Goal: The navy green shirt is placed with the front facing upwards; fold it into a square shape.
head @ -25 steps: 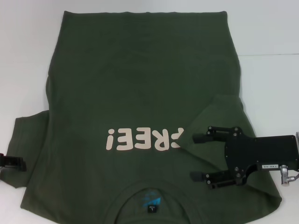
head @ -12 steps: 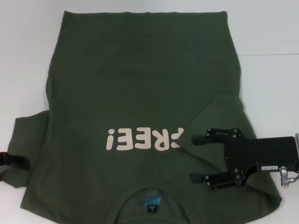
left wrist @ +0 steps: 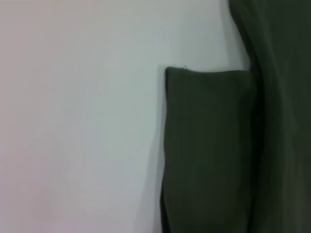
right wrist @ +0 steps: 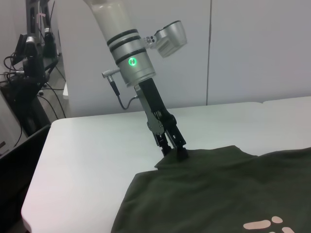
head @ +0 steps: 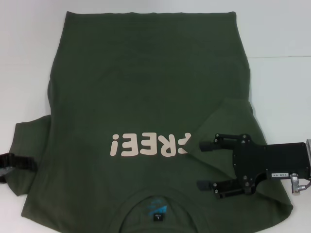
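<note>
The dark olive-green short-sleeved cotton T-shirt (head: 146, 97) lies spread on the white desk (head: 282, 29), pale "FREE!" print up, collar at the near edge. Its right sleeve is folded inward over the chest. The right tool (head: 206, 165) hovers above that fold, its black fingers spread apart. The left tool (right wrist: 175, 149) meets the left sleeve's edge; whether its fingers pinch the cloth I cannot tell.
</note>
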You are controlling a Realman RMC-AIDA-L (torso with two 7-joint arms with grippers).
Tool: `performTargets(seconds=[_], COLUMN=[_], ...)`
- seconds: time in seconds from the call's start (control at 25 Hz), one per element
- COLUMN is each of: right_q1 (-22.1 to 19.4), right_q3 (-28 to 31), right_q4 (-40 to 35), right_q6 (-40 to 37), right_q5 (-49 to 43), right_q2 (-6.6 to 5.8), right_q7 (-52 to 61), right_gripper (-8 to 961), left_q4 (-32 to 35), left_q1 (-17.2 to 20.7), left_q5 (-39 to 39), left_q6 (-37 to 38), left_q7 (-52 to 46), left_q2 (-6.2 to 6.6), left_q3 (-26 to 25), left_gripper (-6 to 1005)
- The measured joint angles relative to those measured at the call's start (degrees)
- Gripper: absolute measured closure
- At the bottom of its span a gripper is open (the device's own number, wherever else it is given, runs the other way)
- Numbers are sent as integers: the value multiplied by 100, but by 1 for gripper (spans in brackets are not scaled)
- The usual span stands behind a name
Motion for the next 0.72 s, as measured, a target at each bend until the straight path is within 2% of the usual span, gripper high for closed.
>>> performTargets(seconds=[0.44,0.72], right_q1=[-9,-29], right_q3=[0,30], right_q4=[3,-34], right_q6=[-32,-78], right_q5=[1,12], right_q2=[0,0], right_q7=[59,101], right_gripper=[53,53], left_q4=[-150,-149], left_q1=[-87,-119], left_q5=[42,48], left_q6=[-136,-127], left_q7=[-81,-39], left_q2=[16,39], left_q3=[8,31], left_gripper=[145,381])
